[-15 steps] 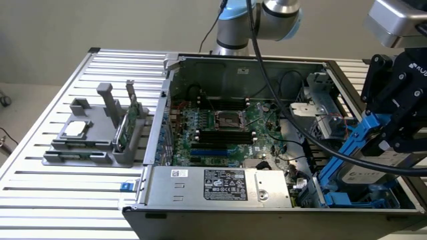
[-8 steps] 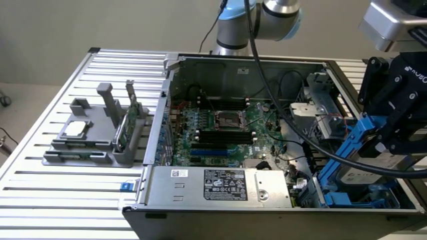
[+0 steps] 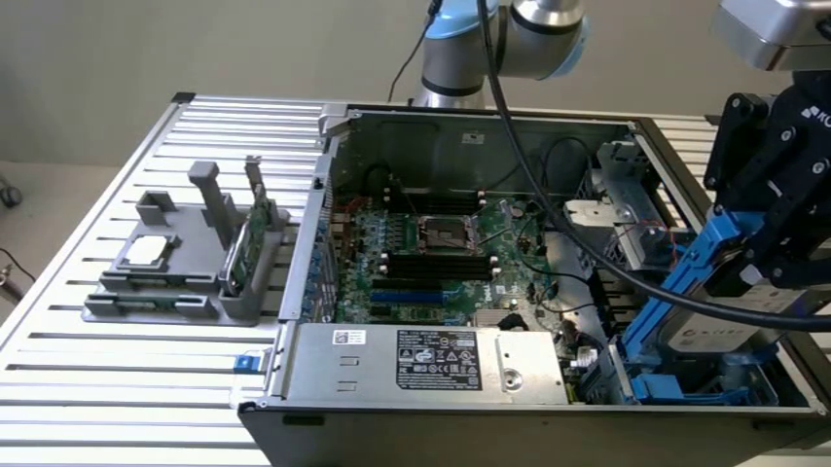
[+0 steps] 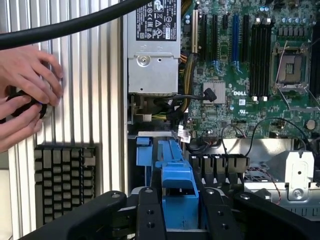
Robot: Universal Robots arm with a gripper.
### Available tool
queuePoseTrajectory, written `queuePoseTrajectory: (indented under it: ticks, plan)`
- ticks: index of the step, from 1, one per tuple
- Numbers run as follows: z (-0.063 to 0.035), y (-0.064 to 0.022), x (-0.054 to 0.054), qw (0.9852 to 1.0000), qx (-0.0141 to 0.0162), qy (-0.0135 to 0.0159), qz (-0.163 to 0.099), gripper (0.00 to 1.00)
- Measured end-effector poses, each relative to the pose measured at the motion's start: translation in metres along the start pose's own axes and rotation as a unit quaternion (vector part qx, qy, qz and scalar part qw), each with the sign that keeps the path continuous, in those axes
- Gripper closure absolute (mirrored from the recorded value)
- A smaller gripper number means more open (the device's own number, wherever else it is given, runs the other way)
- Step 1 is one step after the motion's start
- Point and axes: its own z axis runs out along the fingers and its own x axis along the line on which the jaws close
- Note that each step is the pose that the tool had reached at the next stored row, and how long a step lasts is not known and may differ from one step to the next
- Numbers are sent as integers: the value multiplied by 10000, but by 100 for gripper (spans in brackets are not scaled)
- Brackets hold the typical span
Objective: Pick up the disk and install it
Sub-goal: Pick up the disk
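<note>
On the slatted aluminium table [image 3: 156, 389], the open grey metal computer case [image 3: 389, 131] lies on its side. The flat silver-grey hard disk [image 3: 714, 336], with a blue plastic carrier frame, hangs at the case's corner on the exterior view's lower right. The black gripper [image 3: 760, 268] has its fingers clamped on the disk's upper end. The disk's long axis slants steeply, its lower end pointing into the blue-lined drive bay [image 3: 656, 389] just beneath.

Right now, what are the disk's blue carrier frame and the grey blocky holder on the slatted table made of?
Disk's blue carrier frame: likely moulded plastic; uniform saturated colour, soft sheen. Grey blocky holder: probably plastic, possibly printed; matte, even grey.
</note>
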Motion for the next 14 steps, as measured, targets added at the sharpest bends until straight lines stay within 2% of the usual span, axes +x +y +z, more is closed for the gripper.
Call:
queuePoseTrajectory:
  ticks: [5,9,14]
  plan:
    - [4,4,1,10000,1,61,5,67]
    - [14,14,0,10000,1,76,7,67]
    - [27,15,-26,10000,1,76,7,67]
